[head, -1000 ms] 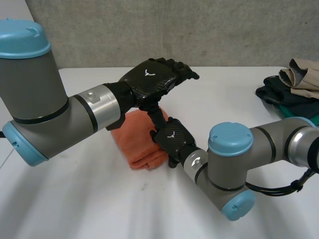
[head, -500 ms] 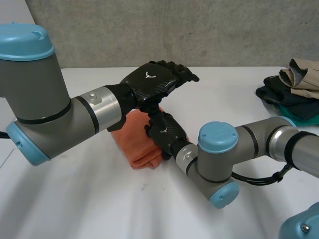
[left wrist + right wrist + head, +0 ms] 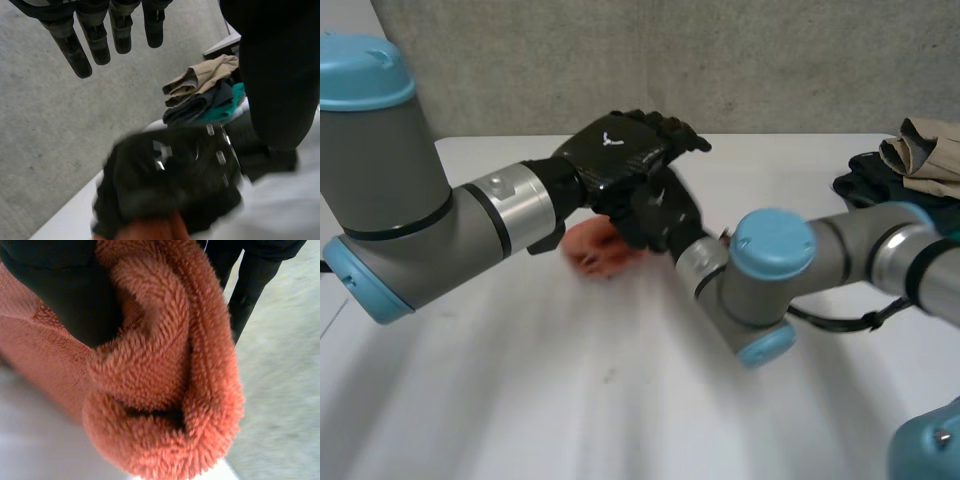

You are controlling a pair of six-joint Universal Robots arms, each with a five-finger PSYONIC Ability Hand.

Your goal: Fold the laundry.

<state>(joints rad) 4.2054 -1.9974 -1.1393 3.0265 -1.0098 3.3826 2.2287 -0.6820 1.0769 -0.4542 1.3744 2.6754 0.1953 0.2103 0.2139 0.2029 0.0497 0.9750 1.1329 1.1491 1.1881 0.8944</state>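
Note:
An orange fluffy towel (image 3: 592,250) is bunched up over the white table (image 3: 520,400), just under the two hands. My right hand (image 3: 665,215) is shut on it. In the right wrist view the towel (image 3: 165,385) bulges in thick folds between the thumb (image 3: 65,290) and the fingers (image 3: 252,280). My left hand (image 3: 620,150) hovers directly above the right hand, open, with straight fingers (image 3: 100,40) holding nothing. The left wrist view looks down on the back of the right hand (image 3: 170,175), with a bit of towel (image 3: 155,232) below it.
A pile of folded clothes (image 3: 910,180), beige on dark and teal, lies at the table's far right edge and also appears in the left wrist view as the pile (image 3: 205,95). A grey wall stands behind the table.
My right hand has closed on the towel and moved up under the left hand. The flat folded towel is now bunched. The left hand has barely moved.

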